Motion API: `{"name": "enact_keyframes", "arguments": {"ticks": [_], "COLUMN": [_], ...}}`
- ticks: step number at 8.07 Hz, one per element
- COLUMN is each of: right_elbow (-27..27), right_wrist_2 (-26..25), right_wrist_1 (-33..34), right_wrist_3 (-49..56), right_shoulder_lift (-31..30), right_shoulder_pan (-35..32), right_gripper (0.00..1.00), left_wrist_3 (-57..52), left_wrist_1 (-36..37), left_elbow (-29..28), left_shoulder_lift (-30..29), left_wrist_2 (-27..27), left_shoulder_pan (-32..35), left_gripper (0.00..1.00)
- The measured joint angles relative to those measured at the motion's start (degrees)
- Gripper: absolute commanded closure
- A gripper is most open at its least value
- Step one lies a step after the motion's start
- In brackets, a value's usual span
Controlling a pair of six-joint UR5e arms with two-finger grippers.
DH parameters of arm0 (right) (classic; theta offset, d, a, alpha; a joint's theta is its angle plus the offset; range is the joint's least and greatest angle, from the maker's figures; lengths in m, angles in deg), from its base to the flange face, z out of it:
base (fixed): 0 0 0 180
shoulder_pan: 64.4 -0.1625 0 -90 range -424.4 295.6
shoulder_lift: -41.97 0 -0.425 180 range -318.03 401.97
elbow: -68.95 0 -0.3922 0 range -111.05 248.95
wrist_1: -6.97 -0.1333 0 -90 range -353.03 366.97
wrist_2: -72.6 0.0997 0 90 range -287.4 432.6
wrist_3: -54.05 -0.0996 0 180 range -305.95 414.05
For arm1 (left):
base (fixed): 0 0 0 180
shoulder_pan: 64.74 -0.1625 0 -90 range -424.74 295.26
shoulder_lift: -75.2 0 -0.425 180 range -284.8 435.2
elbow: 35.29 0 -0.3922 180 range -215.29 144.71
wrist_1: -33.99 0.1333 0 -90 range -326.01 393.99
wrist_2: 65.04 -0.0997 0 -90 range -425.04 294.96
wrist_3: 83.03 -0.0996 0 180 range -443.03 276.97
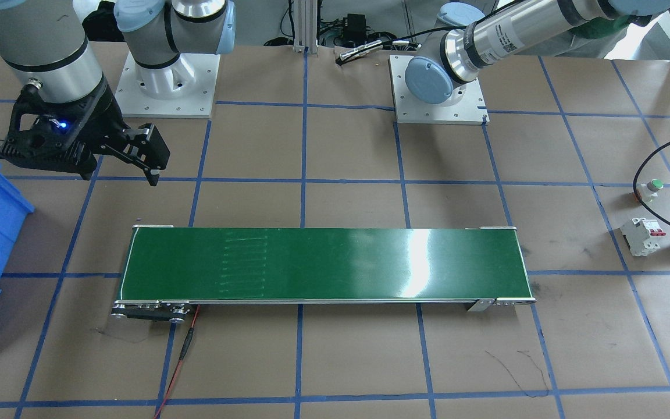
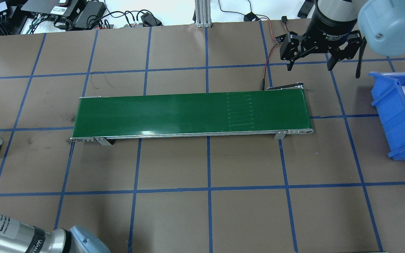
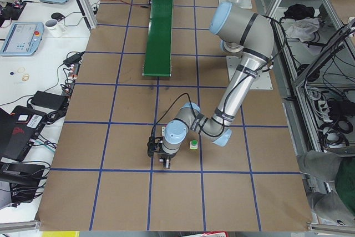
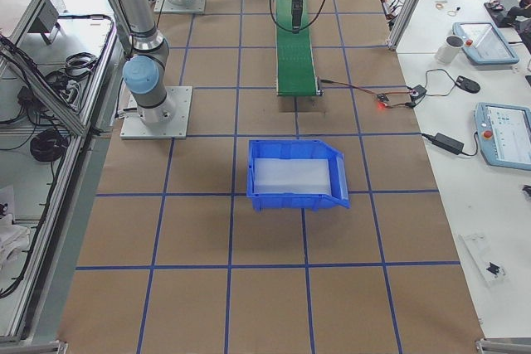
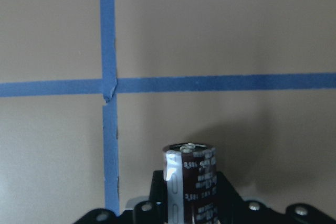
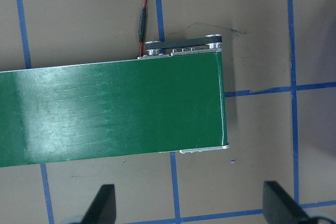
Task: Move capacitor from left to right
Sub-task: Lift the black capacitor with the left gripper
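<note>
1. Capacitor location: in the left wrist view the capacitor (image 5: 193,179) sits at the bottom centre of the frame. The black fingers (image 5: 158,187) touch it on both sides, so the left gripper (image 3: 161,158) reads as clamped on it.
2. Long axis: it runs up the frame, out from between the fingers, with the metal-topped end uppermost. Whether the lower end is clear of the brown worktop (image 5: 220,30) cannot be told.
3. Left gripper position: in the front-facing view it is at the right edge of the frame, just beside the white breaker (image 1: 640,235) and near the green-capped push button (image 1: 654,186).
4. Right gripper (image 2: 309,66): it is at the upper right of the overhead view, above the right end of the green belt (image 2: 188,112). Its fingers (image 6: 105,205) are wide apart and hold nothing.
5. Governing relation: the capacitor is already inside the left grasp. In the front-facing view the nearest belt end lies well apart to the left of the gripper. The left arm is far nearer the part than the right arm.
6. Judgement: the next move is probably a lift and carry toward that belt end. The breaker close alongside is at risk of being knocked.
7. The blue bin (image 2: 385,116) is at the right edge of the overhead view, past the belt's far end.
</note>
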State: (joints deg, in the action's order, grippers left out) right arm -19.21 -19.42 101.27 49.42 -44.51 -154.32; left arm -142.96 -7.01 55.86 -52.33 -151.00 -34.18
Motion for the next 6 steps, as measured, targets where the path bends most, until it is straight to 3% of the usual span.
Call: {"name": "enact_keyframes", "arguments": {"ticks": [2,6], "right_elbow": [0.0,0.0], "right_wrist_2": [0.0,0.0], "right_wrist_1": [0.0,0.0], "right_wrist_3": [0.0,0.0], "right_shoulder_lift": [0.0,0.0], "right_shoulder_pan": [0.0,0.0], "right_gripper": [0.00,0.00], "left_wrist_3": [1.1,12.0], "left_wrist_1": [-0.6,-11.9], "left_elbow": [0.1,0.3], "left_shoulder_lift": [3.5,15.2], "left_wrist_2": [-1.8,-7.1], "left_shoulder_pan": [1.9,11.6], "left_gripper": [0.67,0.65]}}
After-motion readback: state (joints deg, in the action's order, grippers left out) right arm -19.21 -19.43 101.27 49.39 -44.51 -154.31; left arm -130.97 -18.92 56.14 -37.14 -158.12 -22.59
